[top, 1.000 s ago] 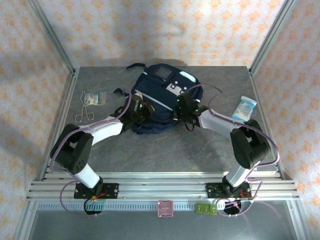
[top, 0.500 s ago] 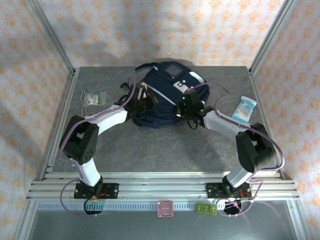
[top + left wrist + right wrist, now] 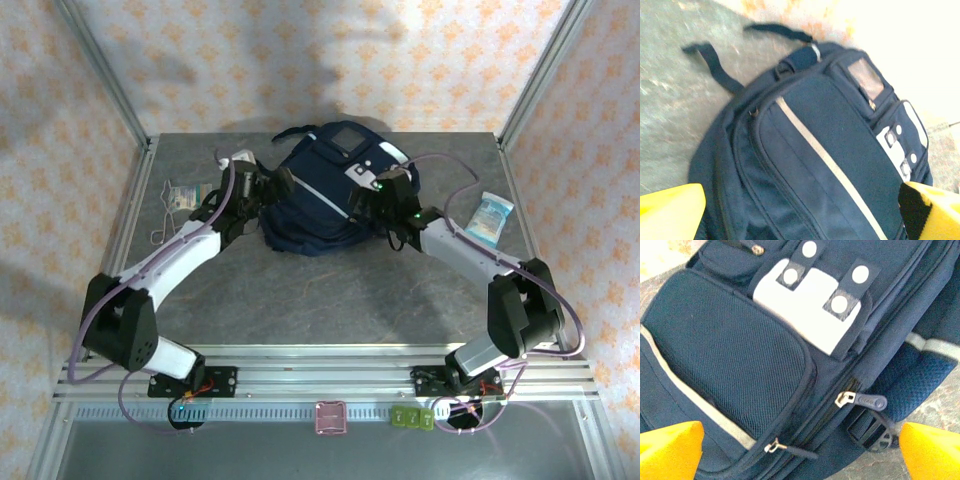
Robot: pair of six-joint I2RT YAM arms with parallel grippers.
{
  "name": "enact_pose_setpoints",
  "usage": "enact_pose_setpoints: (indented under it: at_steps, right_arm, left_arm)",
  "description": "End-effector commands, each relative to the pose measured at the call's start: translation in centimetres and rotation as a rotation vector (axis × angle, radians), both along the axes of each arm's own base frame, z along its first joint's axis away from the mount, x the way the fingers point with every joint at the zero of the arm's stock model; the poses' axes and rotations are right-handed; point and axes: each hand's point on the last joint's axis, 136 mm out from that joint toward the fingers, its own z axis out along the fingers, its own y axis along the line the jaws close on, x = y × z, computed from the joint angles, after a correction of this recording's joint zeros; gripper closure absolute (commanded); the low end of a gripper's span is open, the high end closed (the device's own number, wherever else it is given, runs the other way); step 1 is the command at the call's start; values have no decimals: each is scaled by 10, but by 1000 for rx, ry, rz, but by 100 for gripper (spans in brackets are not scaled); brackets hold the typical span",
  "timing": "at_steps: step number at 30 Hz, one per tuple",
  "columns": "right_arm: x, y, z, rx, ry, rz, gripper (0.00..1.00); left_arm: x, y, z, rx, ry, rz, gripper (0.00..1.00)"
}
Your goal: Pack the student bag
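The student bag [image 3: 318,205] lies flat at the back middle of the table, a navy backpack with white patches and a light stripe. My left gripper [image 3: 272,187] hovers at its left edge, jaws wide open. In the left wrist view the gripper [image 3: 802,215] spans the student bag [image 3: 830,150] with nothing pinched, and a dark strap [image 3: 715,62] trails on the table. My right gripper [image 3: 362,203] stands open over the bag's right side. In the right wrist view the gripper [image 3: 800,452] sits apart above the student bag [image 3: 730,350], near a zipper pull [image 3: 862,401].
A light blue tissue packet [image 3: 490,215] lies at the right edge of the table. A small flat packet [image 3: 190,195] and metal tongs [image 3: 163,228] lie at the left. Aluminium posts [image 3: 100,70] frame the back corners. Bare grey tabletop [image 3: 320,300] stretches in front of the bag.
Both grippers went from shut to wide open, letting go of the bag. The bag shifted toward the back wall. The left arm swung out to the left and stretched back.
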Motion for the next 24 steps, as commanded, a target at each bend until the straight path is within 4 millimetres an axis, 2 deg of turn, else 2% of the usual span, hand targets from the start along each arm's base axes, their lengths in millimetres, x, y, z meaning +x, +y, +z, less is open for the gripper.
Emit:
enact_pose_setpoints:
  at_steps: [1,3,6,9,11,14,17,19,21,24]
  right_arm:
    - [20,-28,31,-55,-84,-98,0]
    - [28,-50,40,-88,-109,-173,0]
    - [30,-102,58,-215,-186,-386,0]
    - [16,-136,74,-346,-324,-498,0]
    - [-5,-168,78,-413,-407,-655,0]
    - [-29,-200,65,-439,-457,-734,0]
    - [-43,-225,38,-439,-438,-775,0]
    - [-46,-233,18,-444,-406,-765,0]
    - [-50,-241,2,-442,-410,-779,0]
    - [-54,-245,-18,-428,-433,-769,0]
  left_arm:
    - [-10,43,13,158,-42,96,1]
    - [-14,62,25,212,-88,138,1]
    - [-23,97,33,339,-118,251,1]
    - [-34,120,29,469,-137,295,1]
    - [-43,137,21,530,-142,343,1]
    - [-57,158,-1,566,-157,398,0]
    - [-67,160,-29,599,-208,366,1]
    - [-73,168,-44,589,-235,421,1]
    - [-72,172,-57,595,-238,440,0]
    - [-72,177,-66,618,-293,478,1]
